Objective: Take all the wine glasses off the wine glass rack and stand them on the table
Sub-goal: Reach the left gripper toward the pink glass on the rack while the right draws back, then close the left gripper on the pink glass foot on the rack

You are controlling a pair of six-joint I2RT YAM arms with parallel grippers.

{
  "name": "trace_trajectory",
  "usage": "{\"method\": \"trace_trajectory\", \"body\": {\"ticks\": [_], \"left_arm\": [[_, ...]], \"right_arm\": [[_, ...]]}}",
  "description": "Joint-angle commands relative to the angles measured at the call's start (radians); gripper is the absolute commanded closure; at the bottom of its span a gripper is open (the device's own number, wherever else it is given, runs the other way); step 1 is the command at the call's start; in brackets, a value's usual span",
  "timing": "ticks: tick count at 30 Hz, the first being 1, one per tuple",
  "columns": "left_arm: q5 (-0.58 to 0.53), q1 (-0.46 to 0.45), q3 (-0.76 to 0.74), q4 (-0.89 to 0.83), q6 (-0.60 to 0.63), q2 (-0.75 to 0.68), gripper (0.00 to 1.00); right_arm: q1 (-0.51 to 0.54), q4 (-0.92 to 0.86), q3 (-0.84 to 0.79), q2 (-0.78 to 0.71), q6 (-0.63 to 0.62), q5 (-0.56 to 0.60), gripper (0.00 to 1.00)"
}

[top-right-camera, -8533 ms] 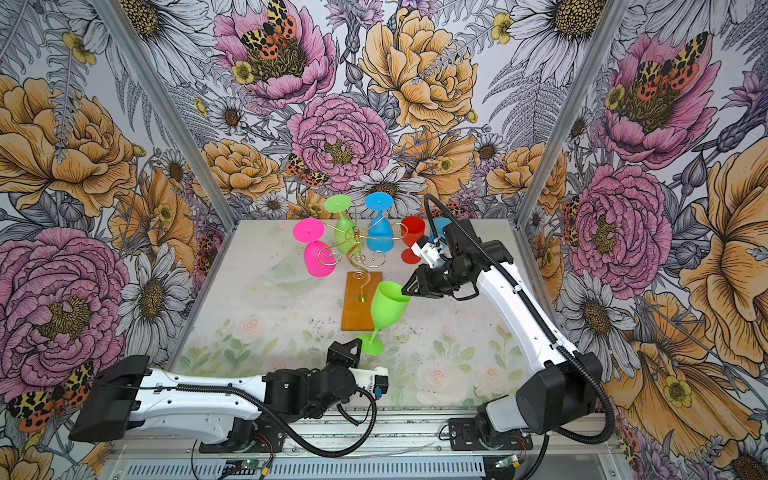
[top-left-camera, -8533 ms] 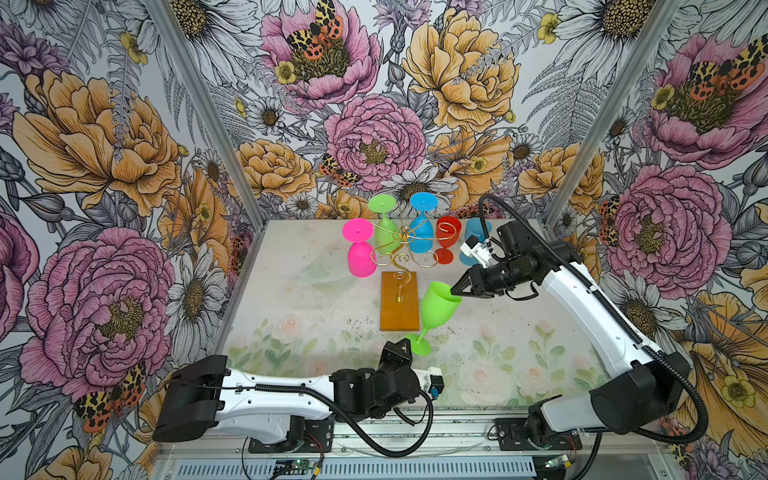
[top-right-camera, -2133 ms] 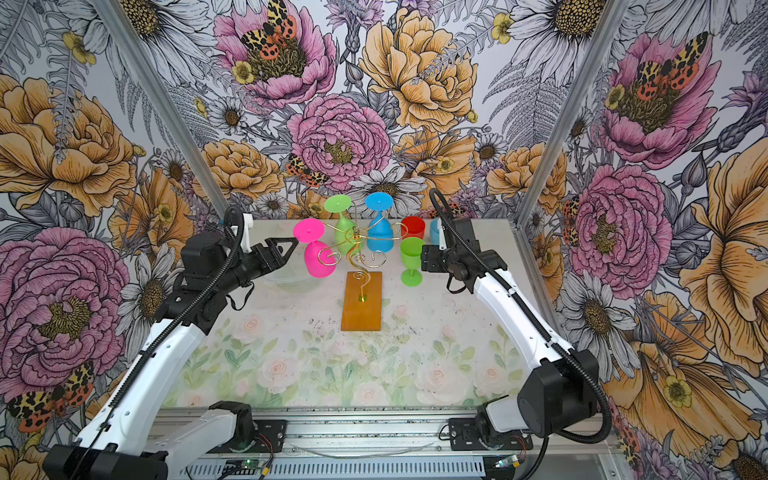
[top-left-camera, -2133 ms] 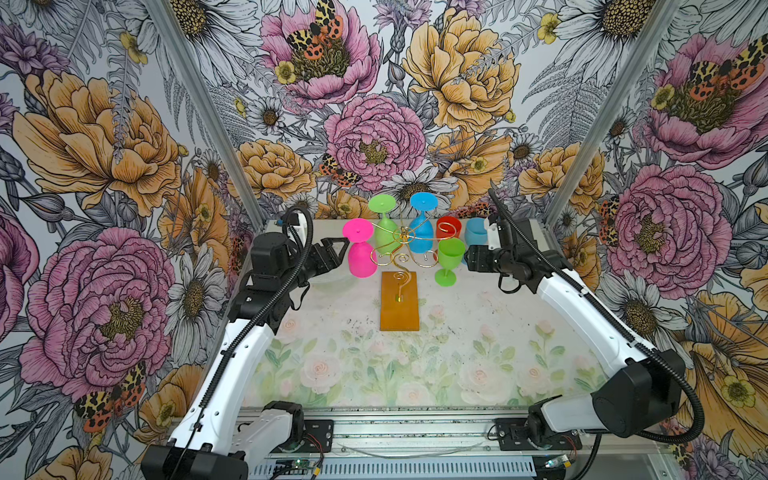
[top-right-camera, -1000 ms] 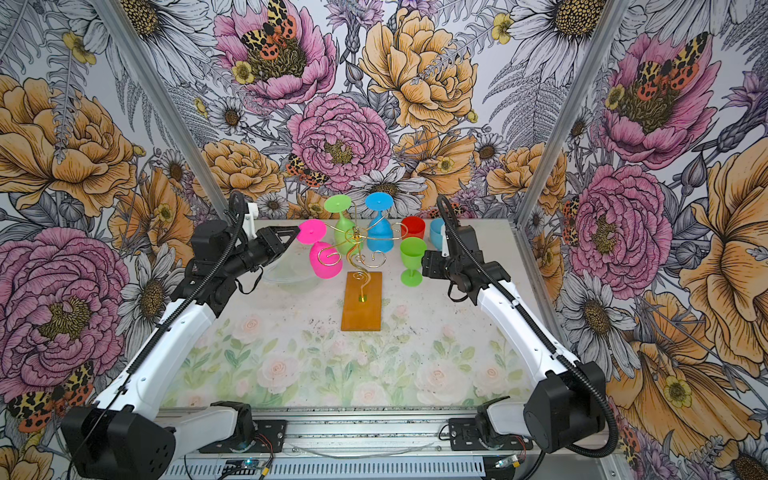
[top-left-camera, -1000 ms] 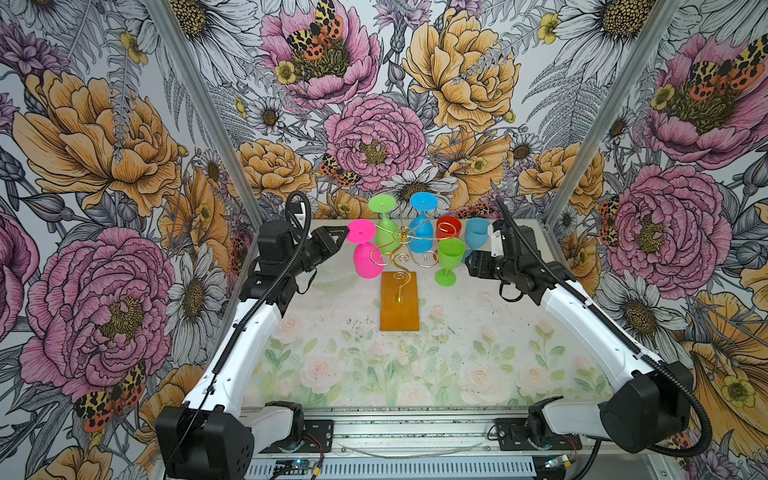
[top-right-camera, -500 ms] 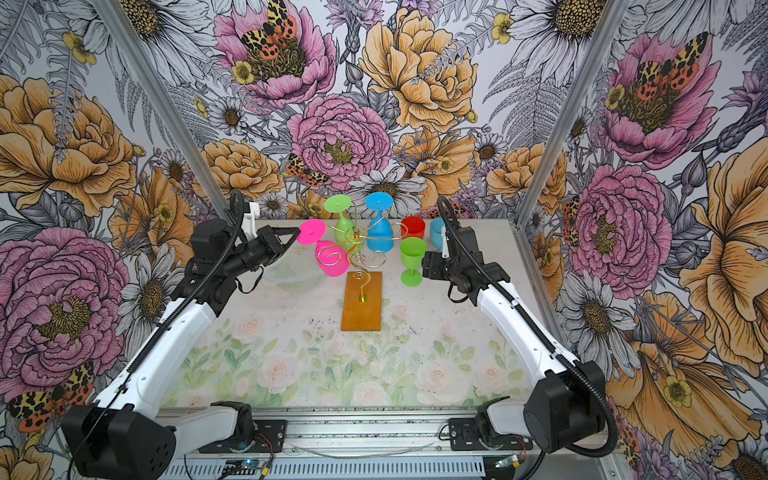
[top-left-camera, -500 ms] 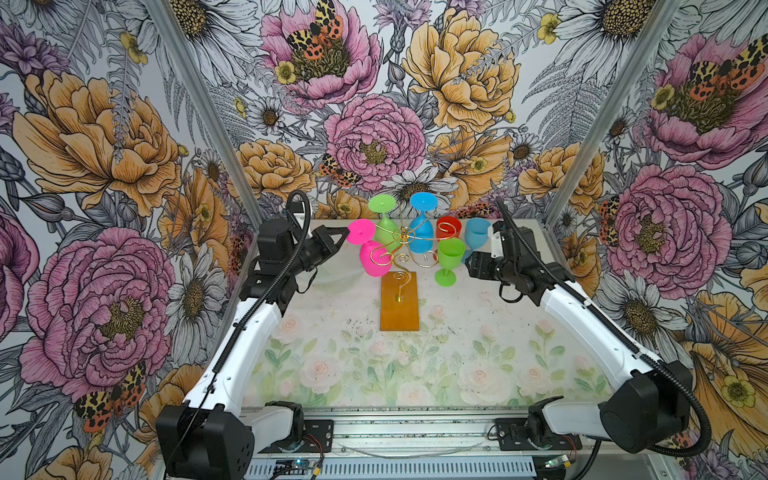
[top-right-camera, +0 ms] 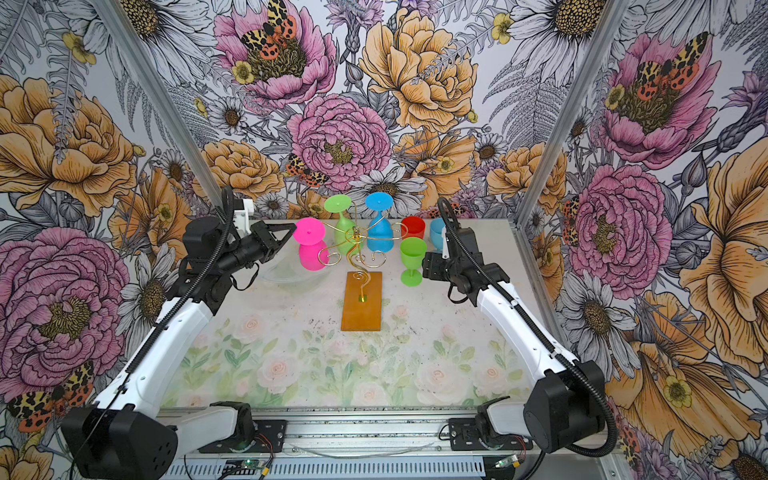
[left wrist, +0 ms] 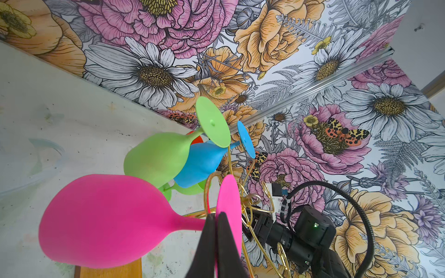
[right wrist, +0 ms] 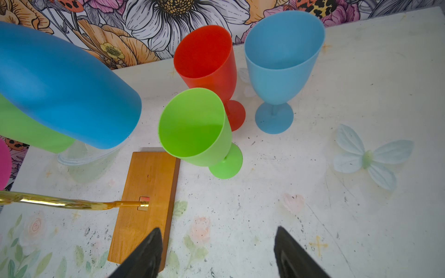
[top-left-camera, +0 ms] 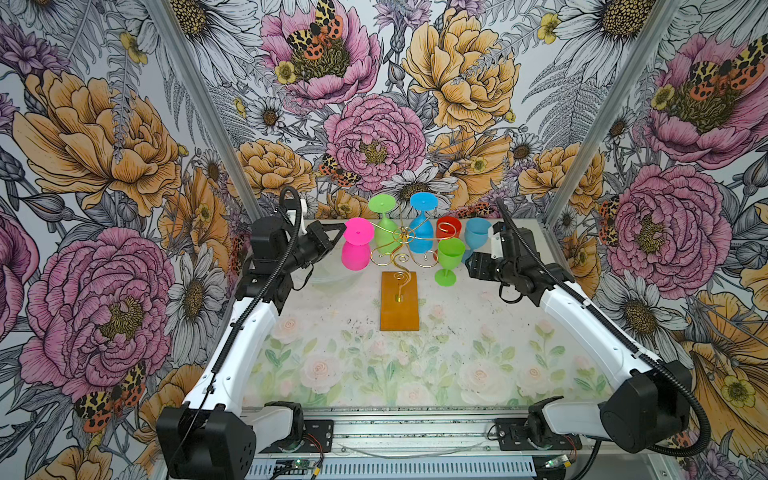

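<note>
My left gripper has its jaws pressed together on the edge of the pink plastic wine glass's foot; the contact itself is hidden behind them. That glass hangs upside down at 9 o'clock on the gold wire wine glass rack with its amber wooden base. A gold curl passes just beside the stem; whether it encloses it I cannot tell. A hanging green glass and a hanging blue glass crowd close behind.

My right gripper, jaws spread and empty, tips in view at the bottom of the frame, hovers at 3 o'clock. It is near the upright green goblet, red goblet and light blue goblet.

A faint clear dish at 10 o'clock of the base is hard to make out.
</note>
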Motion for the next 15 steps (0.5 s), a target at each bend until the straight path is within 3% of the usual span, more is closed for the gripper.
{"method": "trace_trajectory", "body": {"ticks": [1, 15], "left_arm": [[0.039, 0.012, 0.000, 0.033, -0.036, 0.001, 1.00], [0.076, 0.030, 0.003, 0.098, -0.179, 0.024, 1.00]], "right_arm": [[-0.004, 0.035, -0.009, -0.036, 0.015, -0.006, 0.26], [-0.009, 0.042, -0.029, -0.056, 0.019, -0.009, 0.26]]}}
